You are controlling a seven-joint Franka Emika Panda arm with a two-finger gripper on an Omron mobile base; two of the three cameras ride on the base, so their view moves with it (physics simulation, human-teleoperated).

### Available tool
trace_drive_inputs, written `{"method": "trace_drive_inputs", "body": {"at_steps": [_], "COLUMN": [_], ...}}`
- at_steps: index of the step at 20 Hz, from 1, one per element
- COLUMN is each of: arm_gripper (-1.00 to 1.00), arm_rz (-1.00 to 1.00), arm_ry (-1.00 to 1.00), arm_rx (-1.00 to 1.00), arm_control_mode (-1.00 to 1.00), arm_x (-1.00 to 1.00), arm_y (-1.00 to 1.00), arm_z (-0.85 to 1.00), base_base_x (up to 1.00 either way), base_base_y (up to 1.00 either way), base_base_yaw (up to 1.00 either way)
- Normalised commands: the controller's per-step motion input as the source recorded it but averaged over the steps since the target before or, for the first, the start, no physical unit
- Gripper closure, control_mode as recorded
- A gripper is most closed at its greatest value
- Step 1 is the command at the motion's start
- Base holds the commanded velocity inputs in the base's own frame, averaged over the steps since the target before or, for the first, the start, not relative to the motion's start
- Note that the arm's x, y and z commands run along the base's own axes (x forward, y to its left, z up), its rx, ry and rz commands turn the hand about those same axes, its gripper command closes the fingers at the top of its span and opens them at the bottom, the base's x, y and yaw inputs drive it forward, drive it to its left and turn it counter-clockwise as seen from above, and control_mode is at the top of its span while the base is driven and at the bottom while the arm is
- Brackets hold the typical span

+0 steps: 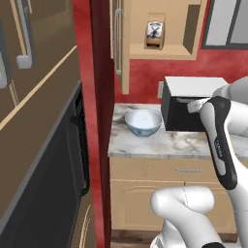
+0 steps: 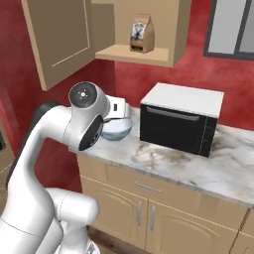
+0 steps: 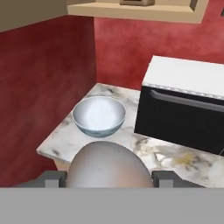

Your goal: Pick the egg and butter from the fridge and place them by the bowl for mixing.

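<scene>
Egg (image 3: 107,165) in our tool (image 3: 108,178), above the bench.

We see the tool's two fingers part-spread and clamped on either side of the egg, in the air short of the bowl (image 3: 99,116), which sits on the marble bench (image 3: 162,155) left of the black microwave (image 3: 183,105).

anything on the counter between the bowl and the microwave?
No. In the hand view the marble counter between the bowl and the black microwave is bare. The left base view shows the same gap clear.
</scene>
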Motion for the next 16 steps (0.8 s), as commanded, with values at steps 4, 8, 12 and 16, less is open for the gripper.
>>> {"method": "trace_drive_inputs", "body": {"at_steps": [4, 8, 12, 16], "arm_gripper": [1.00, 1.00, 1.00, 1.00], "arm_rz": [0.00, 0.00, 0.00, 0.00], "arm_ry": [0.00, 0.00, 0.00, 0.00], "arm_rx": [0.00, 0.00, 0.00, 0.00], "arm_control_mode": [1.00, 1.00, 1.00, 1.00], "arm_x": [0.00, 0.00, 0.00, 0.00], "arm_y": [0.00, 0.00, 0.00, 0.00], "arm_z": [0.00, 0.00, 0.00, 0.00], "base_base_x": [0.42, 0.63, 0.56, 0.45], "base_base_y": [-0.07, -0.01, -0.03, 0.00], "base_base_yaw": [0.00, 0.00, 0.00, 0.00]}}
